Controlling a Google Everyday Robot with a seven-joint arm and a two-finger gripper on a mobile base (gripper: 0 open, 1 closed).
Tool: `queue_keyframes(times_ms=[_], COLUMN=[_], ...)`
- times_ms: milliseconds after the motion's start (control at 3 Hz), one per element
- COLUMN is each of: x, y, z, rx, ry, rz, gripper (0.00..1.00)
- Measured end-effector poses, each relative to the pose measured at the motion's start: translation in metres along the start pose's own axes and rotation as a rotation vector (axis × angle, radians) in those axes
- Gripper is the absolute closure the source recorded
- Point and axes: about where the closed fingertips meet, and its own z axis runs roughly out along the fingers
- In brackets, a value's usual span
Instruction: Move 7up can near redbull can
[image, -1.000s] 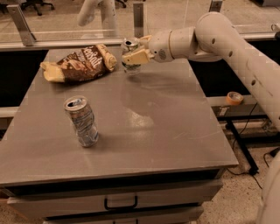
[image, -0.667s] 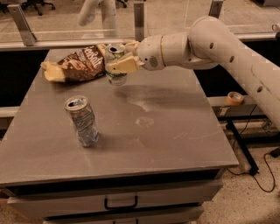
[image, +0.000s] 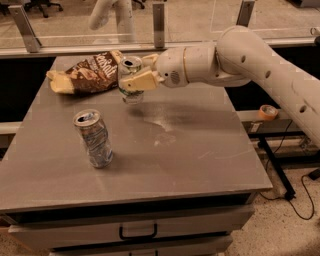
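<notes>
My gripper (image: 134, 79) is shut on the 7up can (image: 131, 95), a white-silver can with green markings, and holds it upright just above the table (image: 200, 150) in the back-left part. The arm reaches in from the right. The redbull can (image: 93, 138), slim and silver with blue-grey patches, stands upright on the table, in front of and to the left of the held can, about a can's height away.
A brown chip bag (image: 85, 76) lies at the table's back left, just left of the held can. A tape roll (image: 268, 111) sits on a ledge to the right. A drawer with a handle (image: 137, 233) is under the table's front edge.
My gripper has carried the 7up can to the left and towards the front, from the back middle of the table to beside the chip bag. The redbull can has not moved.
</notes>
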Motion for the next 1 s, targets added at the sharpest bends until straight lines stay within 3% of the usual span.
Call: queue_keyframes(times_ms=[667, 1000], x=[0.021, 0.033], y=[0.073, 0.096], z=[-0.008, -0.013], rx=[0.027, 0.056], ry=[-0.003, 0.02], rz=[0.135, 0.177], gripper=[1.0, 0.82])
